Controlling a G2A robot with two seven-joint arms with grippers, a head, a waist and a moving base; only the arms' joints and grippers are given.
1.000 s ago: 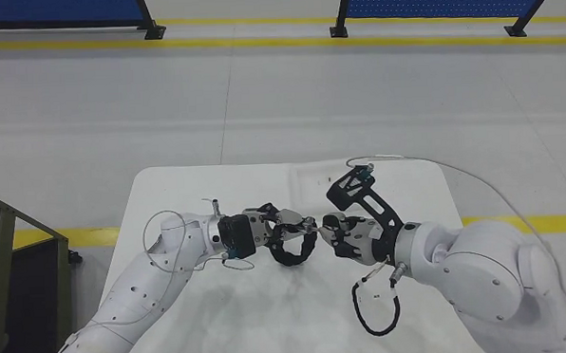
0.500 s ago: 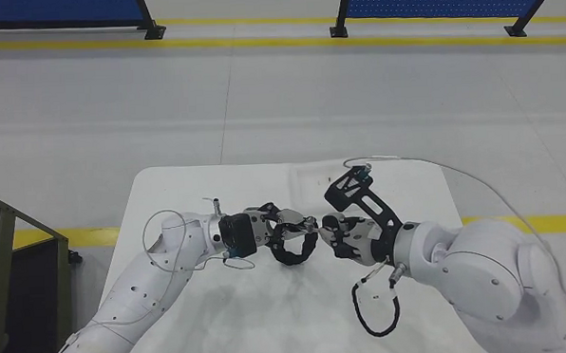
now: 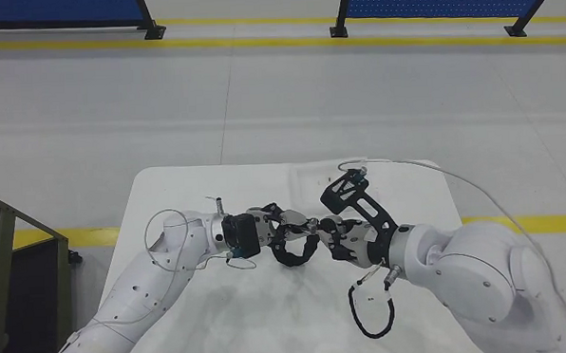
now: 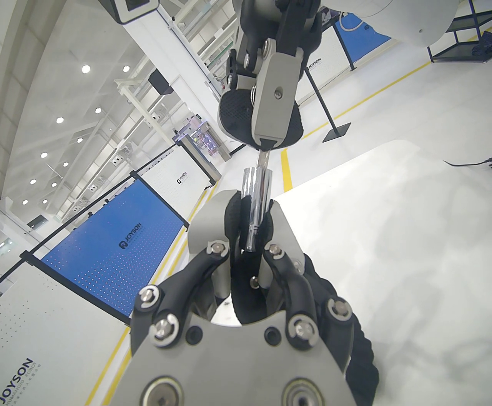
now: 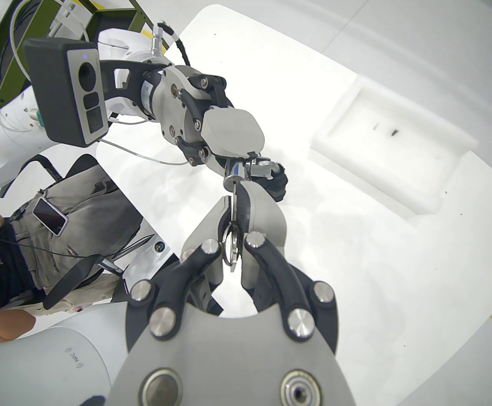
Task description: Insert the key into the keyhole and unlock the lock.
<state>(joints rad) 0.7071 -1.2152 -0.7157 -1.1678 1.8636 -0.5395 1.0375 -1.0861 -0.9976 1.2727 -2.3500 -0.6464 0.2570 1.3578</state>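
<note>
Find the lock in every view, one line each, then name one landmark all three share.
Top view: the lock is over mid-table, between the left gripper and the right gripper.
Left wrist view: the lock is the chrome cylinder clamped in the near gripper.
Right wrist view: the lock sits in the far gripper, just beyond the key.
Shared landmark: the right gripper holding the key at the lock's end.

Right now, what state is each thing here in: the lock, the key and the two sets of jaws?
lock, held in the left jaws, keyhole end toward the key; locked or unlocked, cannot tell.
key, gripped in the right jaws, tip at the keyhole; how deep, cannot tell.
left jaws, shut on the lock.
right jaws, shut on the key.
</note>
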